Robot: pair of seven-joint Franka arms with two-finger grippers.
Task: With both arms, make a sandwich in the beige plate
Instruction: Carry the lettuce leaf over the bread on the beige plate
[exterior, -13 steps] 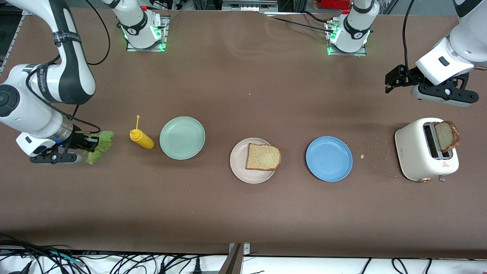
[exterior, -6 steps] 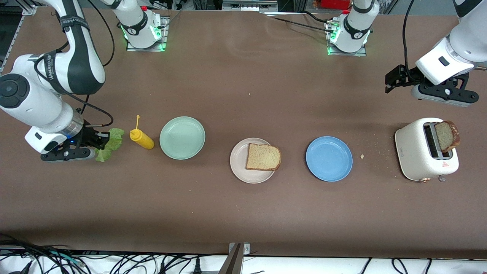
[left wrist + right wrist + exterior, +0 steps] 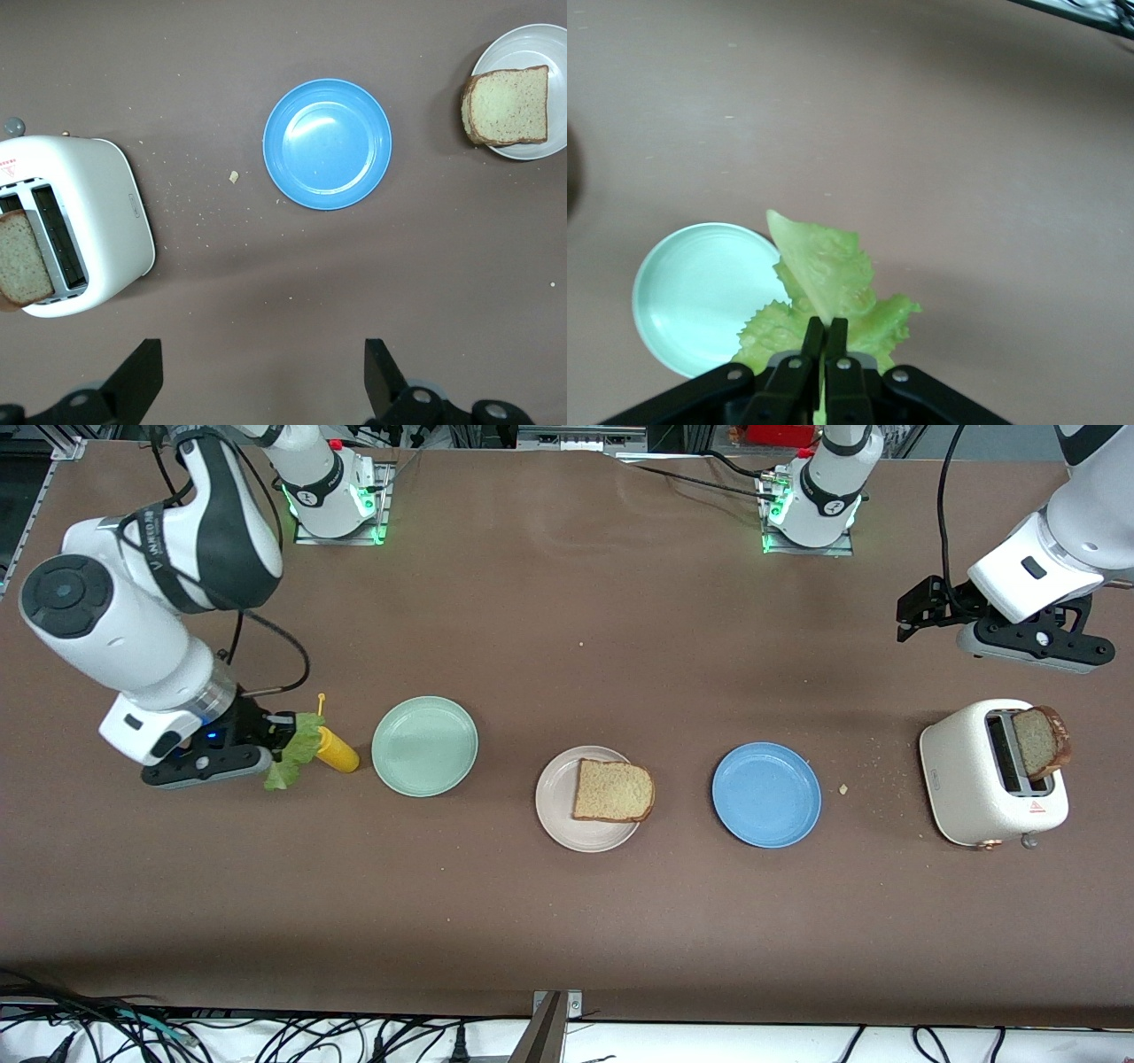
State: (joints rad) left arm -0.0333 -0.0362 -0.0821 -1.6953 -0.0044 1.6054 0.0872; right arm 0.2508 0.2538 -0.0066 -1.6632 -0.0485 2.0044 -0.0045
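Right gripper (image 3: 282,737): clenched on the lettuce leaf (image 3: 295,749), carried in the air over the yellow mustard bottle (image 3: 335,751) at the right arm's end of the table; in the right wrist view the fingers (image 3: 824,341) were pressed together on the leaf's base.
Lettuce leaf: hung from the right gripper, ruffled edge down, partly covering the bottle; the mint-green plate (image 3: 424,745) lay just past the bottle, toward the table's middle.
Left gripper (image 3: 912,611): released, jaws spread wide and holding nothing; the arm waited above bare table near the toaster (image 3: 979,784).
Toaster slice (image 3: 1039,741): stood tilted in a slot of the white toaster, under and nearer the front camera than the left gripper.
Beige plate (image 3: 556,797): at the table's middle, between the mint-green plate and the blue plate (image 3: 766,794), well apart from both grippers.
Bread slice (image 3: 613,790): lay flat on the beige plate, overhanging its rim toward the blue plate.
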